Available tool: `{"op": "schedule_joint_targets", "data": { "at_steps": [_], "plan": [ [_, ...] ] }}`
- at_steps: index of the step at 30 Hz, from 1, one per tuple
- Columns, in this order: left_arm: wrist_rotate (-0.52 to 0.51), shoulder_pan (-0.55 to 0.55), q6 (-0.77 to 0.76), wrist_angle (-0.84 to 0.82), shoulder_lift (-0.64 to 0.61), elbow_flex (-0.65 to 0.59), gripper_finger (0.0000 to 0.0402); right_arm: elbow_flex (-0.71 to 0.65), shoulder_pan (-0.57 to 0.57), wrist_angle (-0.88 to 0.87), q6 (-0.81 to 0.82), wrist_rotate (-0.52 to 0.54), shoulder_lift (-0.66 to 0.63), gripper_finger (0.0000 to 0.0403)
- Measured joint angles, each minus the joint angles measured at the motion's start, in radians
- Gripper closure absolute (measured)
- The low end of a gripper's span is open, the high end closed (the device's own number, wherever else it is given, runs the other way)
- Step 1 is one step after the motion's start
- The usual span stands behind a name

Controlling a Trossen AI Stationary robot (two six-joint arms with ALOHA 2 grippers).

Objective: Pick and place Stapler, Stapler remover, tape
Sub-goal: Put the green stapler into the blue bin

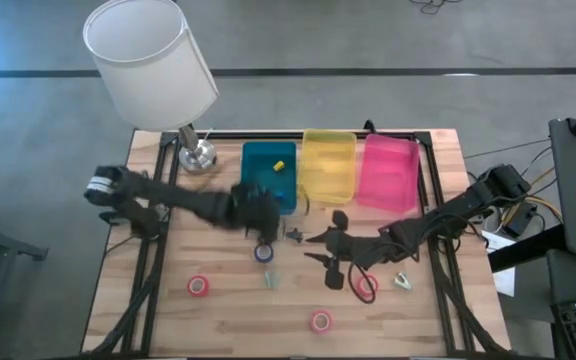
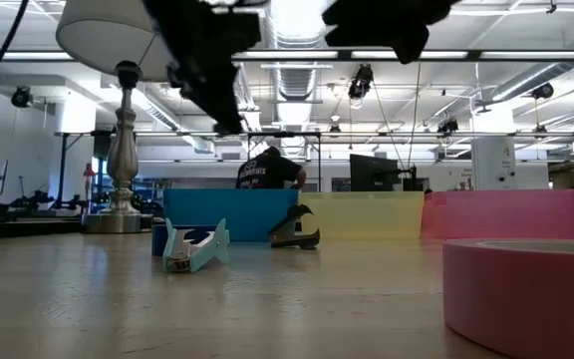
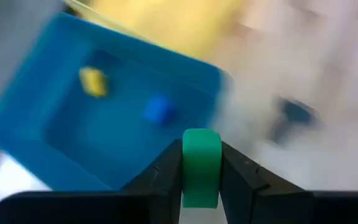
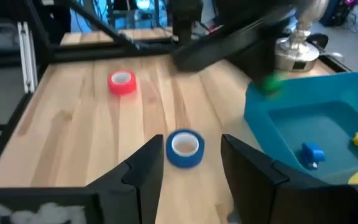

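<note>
My left gripper [image 1: 260,212] is shut on a small green piece [image 3: 201,163] at the blue bin's [image 1: 270,175] near left corner; the right wrist view shows the piece [image 4: 268,83] over the bin's rim. My right gripper [image 1: 326,250] hangs open above the table's middle, touching nothing. A blue tape roll [image 4: 184,149] lies flat on the wood ahead of it. Two red tape rolls [image 1: 199,286] [image 1: 320,321] lie nearer the front edge. The black stapler remover [image 2: 295,229] and a white-and-teal stapler [image 2: 195,246] remover rest on the table before the bins. My left gripper pinches the green piece by its two opposite sides [image 3: 199,180] between its two fingers [image 3: 166,174]. They slant down at it from the table's left. The piece stands clear of the table, with its rounded end out past the fingertips.
A yellow block [image 3: 94,81] and a blue block [image 3: 159,109] lie in the blue bin. A yellow bin [image 1: 328,165] and a pink bin [image 1: 388,172] stand to its right. A lamp [image 1: 153,60] stands at the far left. A red loop [image 1: 363,286] and a pale piece [image 1: 403,282] lie near the right.
</note>
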Motion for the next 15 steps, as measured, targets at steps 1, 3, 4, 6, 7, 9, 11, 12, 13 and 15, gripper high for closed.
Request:
{"op": "schedule_joint_targets", "data": {
  "at_steps": [1,3,4,6,7,9,11,12,13,15],
  "plan": [
    [0.005,0.049,0.039,0.022,0.000,0.000,0.0320,-0.011,0.000,0.002,0.006,0.000,0.000,0.0248],
    [0.030,0.144,0.104,0.068,0.015,0.000,0.0321,-0.034,-0.006,0.002,0.013,0.000,0.000,0.0248],
    [0.052,0.187,0.128,0.089,0.028,0.000,0.0321,-0.044,-0.014,0.010,0.013,0.000,0.000,0.0248],
    [0.100,0.256,0.156,0.124,0.060,0.000,0.0321,-0.058,-0.029,0.020,0.007,0.000,0.000,0.0248],
    [0.114,0.280,0.164,0.130,0.081,0.000,0.0321,-0.061,-0.038,0.020,0.000,0.000,0.000,0.0248],
    [0.124,0.313,0.180,0.138,0.125,-0.001,0.0321,-0.061,-0.054,0.018,-0.027,-0.003,0.000,0.0248],
    [0.127,0.335,0.183,0.138,0.163,-0.001,0.0321,-0.061,-0.069,0.019,-0.076,-0.006,-0.001,0.0248],
    [0.127,0.344,0.182,0.139,0.181,-0.001,0.0321,-0.061,-0.076,0.019,-0.097,-0.008,-0.001,0.0248],
    [0.127,0.351,0.182,0.141,0.202,-0.001,0.0321,-0.061,-0.083,0.019,-0.116,-0.008,-0.001,0.0248],
    [0.132,0.365,0.182,0.140,0.242,-0.001,0.0321,-0.061,-0.096,0.014,-0.136,-0.008,-0.001,0.0248]
  ]
}}
